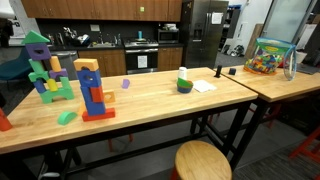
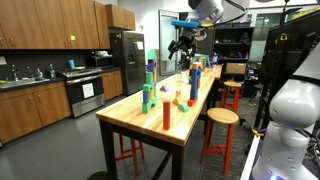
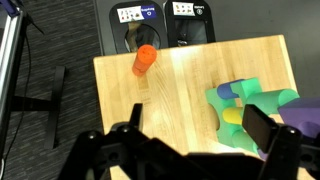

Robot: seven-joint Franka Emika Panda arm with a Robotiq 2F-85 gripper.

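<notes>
My gripper (image 3: 195, 127) is open and empty, high above one end of a long wooden table (image 3: 180, 95). In an exterior view it hangs well over the table (image 2: 182, 46). Under my right finger in the wrist view is the top of a green block tower (image 3: 250, 105) with blue and yellow pieces. The tower shows in both exterior views (image 2: 149, 85) (image 1: 42, 68). An orange cylinder (image 3: 144, 60) stands near the table's end, also seen in an exterior view (image 2: 167, 113). Nothing touches the fingers.
An orange and blue block tower (image 1: 92, 88) stands mid-table with loose blocks nearby. A green piece with a white cylinder (image 1: 184, 82), a paper sheet (image 1: 204, 87) and a box of blocks (image 1: 268, 57) lie farther along. Stools (image 2: 222, 118) (image 1: 203, 160) stand beside the table. Black boxes (image 3: 160, 25) sit on the floor.
</notes>
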